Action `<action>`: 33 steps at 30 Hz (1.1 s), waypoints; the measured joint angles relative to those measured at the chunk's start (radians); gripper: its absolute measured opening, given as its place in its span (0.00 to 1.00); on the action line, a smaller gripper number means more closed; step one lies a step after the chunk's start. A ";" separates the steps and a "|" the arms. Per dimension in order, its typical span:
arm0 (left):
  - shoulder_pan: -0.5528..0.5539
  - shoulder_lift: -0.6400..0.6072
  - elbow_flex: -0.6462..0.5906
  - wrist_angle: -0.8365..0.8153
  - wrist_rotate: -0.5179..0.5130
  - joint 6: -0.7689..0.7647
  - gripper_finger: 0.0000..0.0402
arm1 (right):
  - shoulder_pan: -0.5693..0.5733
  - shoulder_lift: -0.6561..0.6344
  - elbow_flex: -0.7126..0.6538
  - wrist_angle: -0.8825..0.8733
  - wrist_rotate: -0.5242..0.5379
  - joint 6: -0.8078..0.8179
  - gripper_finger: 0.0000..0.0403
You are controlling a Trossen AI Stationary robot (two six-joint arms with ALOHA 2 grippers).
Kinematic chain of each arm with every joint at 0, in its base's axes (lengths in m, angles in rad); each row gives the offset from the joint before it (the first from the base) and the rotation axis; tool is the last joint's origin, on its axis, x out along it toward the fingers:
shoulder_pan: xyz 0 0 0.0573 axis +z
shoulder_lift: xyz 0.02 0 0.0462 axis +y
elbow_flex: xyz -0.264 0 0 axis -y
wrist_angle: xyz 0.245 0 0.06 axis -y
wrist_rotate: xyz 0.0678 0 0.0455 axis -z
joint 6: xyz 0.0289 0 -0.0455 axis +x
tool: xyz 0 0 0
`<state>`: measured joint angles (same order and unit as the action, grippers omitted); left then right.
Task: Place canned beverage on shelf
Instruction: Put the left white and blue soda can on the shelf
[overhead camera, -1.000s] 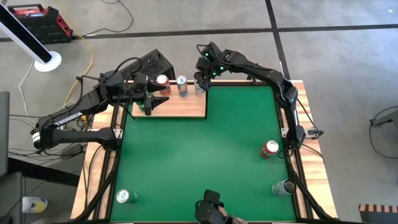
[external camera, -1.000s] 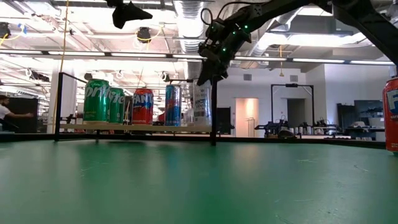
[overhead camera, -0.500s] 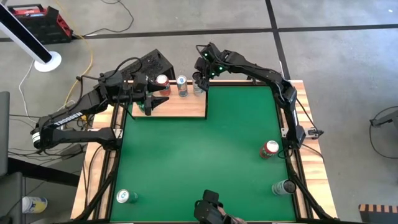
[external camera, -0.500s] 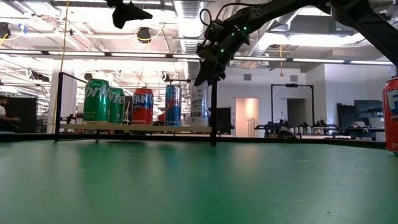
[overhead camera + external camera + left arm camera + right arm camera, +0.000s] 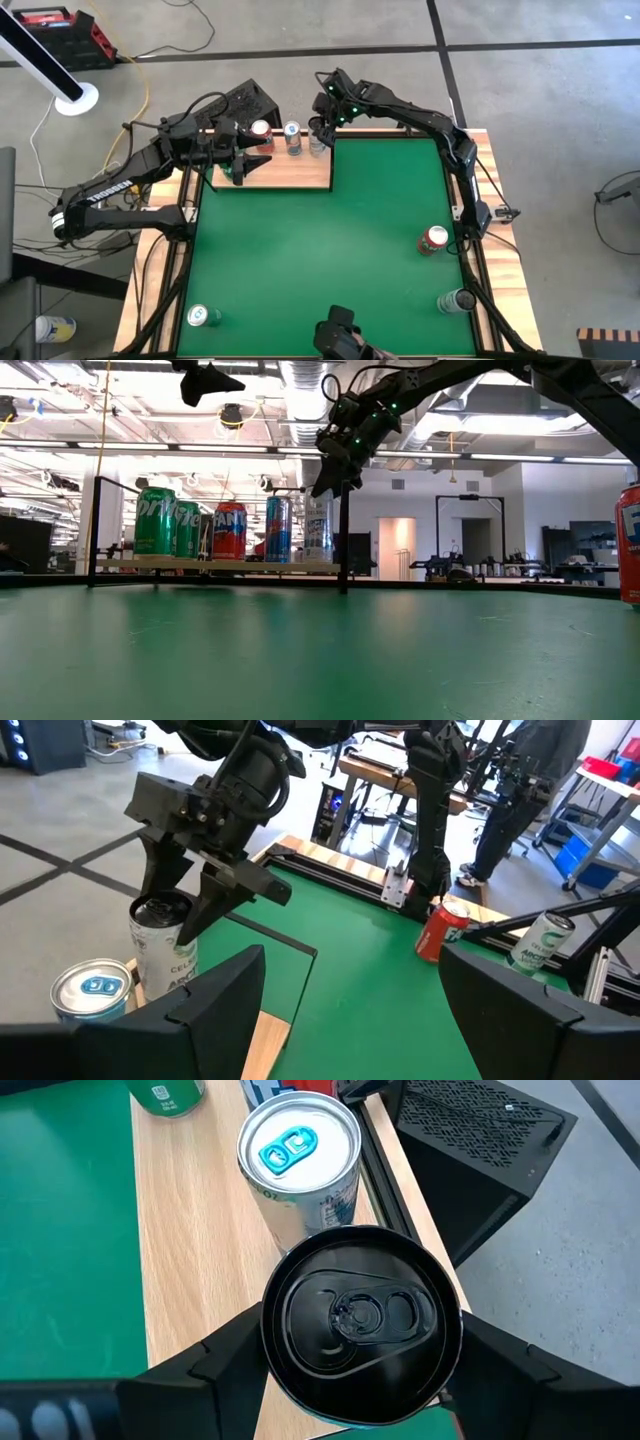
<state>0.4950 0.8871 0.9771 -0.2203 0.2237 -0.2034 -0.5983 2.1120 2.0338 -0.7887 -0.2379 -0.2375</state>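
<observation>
Right gripper sits over the far right corner of the shelf, fingers closed on the black-topped can that stands between them; in the right wrist view the can's dark lid fills the gap between the two fingers; in the left wrist view the same fingers straddle the can's top, one to each side, the can upright on the pale wood.

Just beyond the fingers along the shelf's back edge stands a silver can with a blue tab, close beside the black-topped one; past that a red can, then green cans at the far end, all upright in a row in the low view.

Left gripper hovers over the left part of the shelf, fingers well apart, nothing between them; the wrist view looks out through the wide gap toward the right gripper.

On the green mat, well apart from both grippers: a red can near the right edge; a pale can toward the near right corner; a green-topped can at the near left corner.
</observation>
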 joint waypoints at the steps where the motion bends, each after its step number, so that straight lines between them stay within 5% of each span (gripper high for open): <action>1: 0.000 0.000 0.000 0.000 0.000 0.000 0.71 | 0.000 0.000 0.000 -0.001 0.000 0.000 0.68; 25: 0.000 0.000 0.000 0.000 0.016 -0.026 0.71 | -0.006 0.000 0.012 -0.048 0.039 -0.034 0.68; 33: 0.000 0.000 0.000 0.000 0.017 -0.021 0.71 | -0.006 0.001 0.011 -0.054 0.034 -0.035 0.83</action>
<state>0.4950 0.8871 0.9775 -0.2199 0.2405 -0.2242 -0.6041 2.1135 2.0445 -0.8431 -0.2035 -0.2729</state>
